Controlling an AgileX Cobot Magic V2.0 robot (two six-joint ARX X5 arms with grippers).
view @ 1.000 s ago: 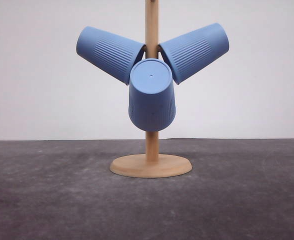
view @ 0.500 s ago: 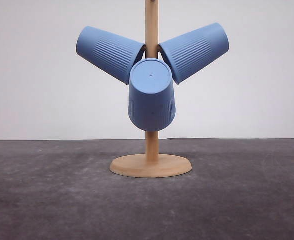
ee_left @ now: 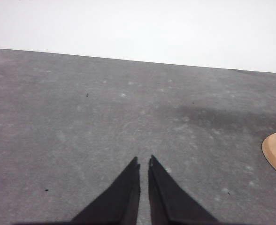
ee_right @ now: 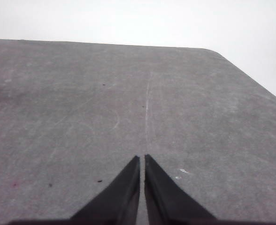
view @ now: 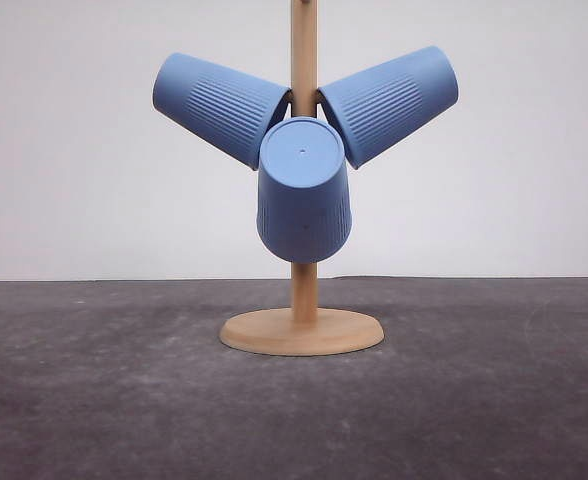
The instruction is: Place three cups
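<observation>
3 cups (view: 304,190) hung on wooden stand (view: 302,330) — left gripper (ee_left: 143,161), right gripper (ee_right: 142,158) closed, empty.

Honestly, nothing has changed here. Comparing the front view across the last second, I can't spot a single difference. The three cups (view: 304,140) haven't moved: same spots, same tilt, one angled toward the upper left of the frame, one toward the upper right, one in the centre with its base facing the camera. The wooden stand (view: 302,331) hasn't shifted either; its round base is in the same place, lower centre of the frame. The earlier pictures only cover the front view, so I can't compare anything else.
</observation>
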